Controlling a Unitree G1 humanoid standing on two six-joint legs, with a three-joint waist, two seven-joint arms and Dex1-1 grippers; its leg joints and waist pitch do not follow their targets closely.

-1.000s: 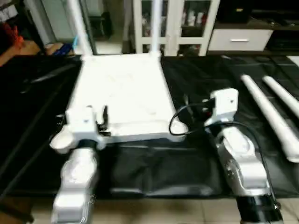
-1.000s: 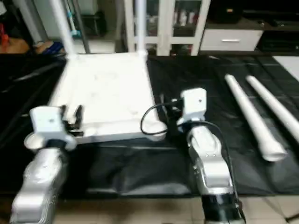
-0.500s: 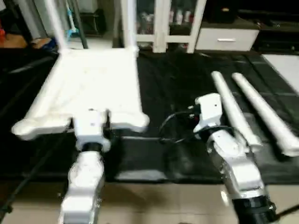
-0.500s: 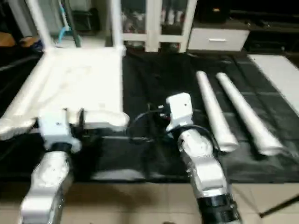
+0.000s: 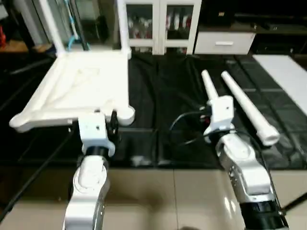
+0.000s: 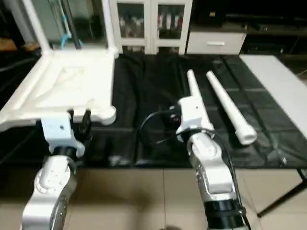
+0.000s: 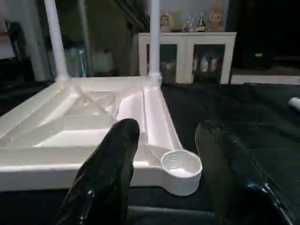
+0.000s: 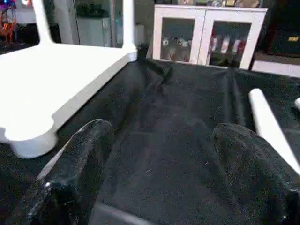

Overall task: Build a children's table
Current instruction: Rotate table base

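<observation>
We see the white plastic square tabletop [image 5: 79,88] lying underside-up on the black-covered bench [image 5: 168,96], X-ribs showing; two white tapered legs [image 7: 152,40] already stand upright in the far corner sockets, w/ the near round socket [image 7: 180,165] empty; a 2nd near corner looks empty too, as far as we can tell. Two loose long white tapered legs [image 5: 240,105] lie side by side on the bench, well apart from the top, to the right.

Left end effector [image 7: 168,173] sits at the near edge of the top, black fingers [image 7: 110,173] part open, holding nothing; the empty socket sits btwn them in the wrist view. Right end effector [image 8: 159,173] hovers over bare black cloth, spread wide & empty; one loose leg [image 8: 269,126] lies just beyond its right finger.

We judge the job approx half done: two legs in, two to go. Step in hand looks like fetching leg no. 3; next move calls for the right arm to shift toward the nearer loose leg, close round its shaft, bring the threaded end to the open socket & twist, while the left steadies the top.

Behind the bench: a white glass-door cabinet [image 5: 160,24].
</observation>
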